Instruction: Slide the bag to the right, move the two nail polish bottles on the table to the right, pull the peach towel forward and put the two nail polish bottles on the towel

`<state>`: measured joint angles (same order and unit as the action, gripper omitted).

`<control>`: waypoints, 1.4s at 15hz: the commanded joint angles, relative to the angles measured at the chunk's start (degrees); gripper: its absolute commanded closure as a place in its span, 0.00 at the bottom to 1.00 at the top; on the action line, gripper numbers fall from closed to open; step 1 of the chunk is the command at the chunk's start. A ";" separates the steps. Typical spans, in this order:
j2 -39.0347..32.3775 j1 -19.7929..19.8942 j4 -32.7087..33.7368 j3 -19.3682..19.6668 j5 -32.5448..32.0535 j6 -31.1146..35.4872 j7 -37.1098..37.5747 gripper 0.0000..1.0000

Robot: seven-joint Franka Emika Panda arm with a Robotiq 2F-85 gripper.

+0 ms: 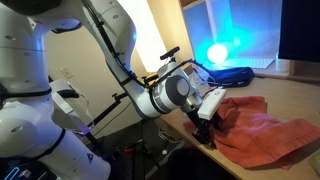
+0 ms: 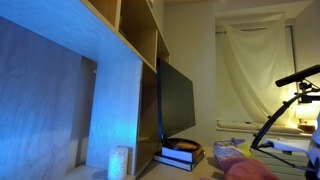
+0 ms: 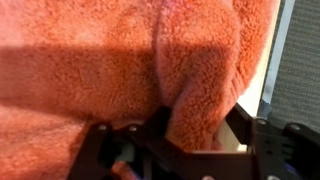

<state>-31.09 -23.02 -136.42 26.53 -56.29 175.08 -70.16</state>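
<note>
Between the jaws of the claw, at 6 o'clock in the wrist view, stands one raised fold of the peach towel. The jaws are spread to either side of the fold and do not appear to pinch it. I judge the step in hand to be pulling the towel forward, at the point of letting go. In an exterior view the towel lies rumpled on the counter, with the claw at its 9 o'clock edge. Next I should lift clear of the fold without dragging it, then find the bottles. Count: one towel; one dark blue pouch, the bag, at 12 o'clock; nail polish bottles, none that I can make out.
</note>
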 commanded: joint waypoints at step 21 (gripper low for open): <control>13.40 -32.18 -10.60 34.20 0.31 23.01 -15.71 0.00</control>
<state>-19.76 -52.28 -145.09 59.07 -58.68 198.09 -83.02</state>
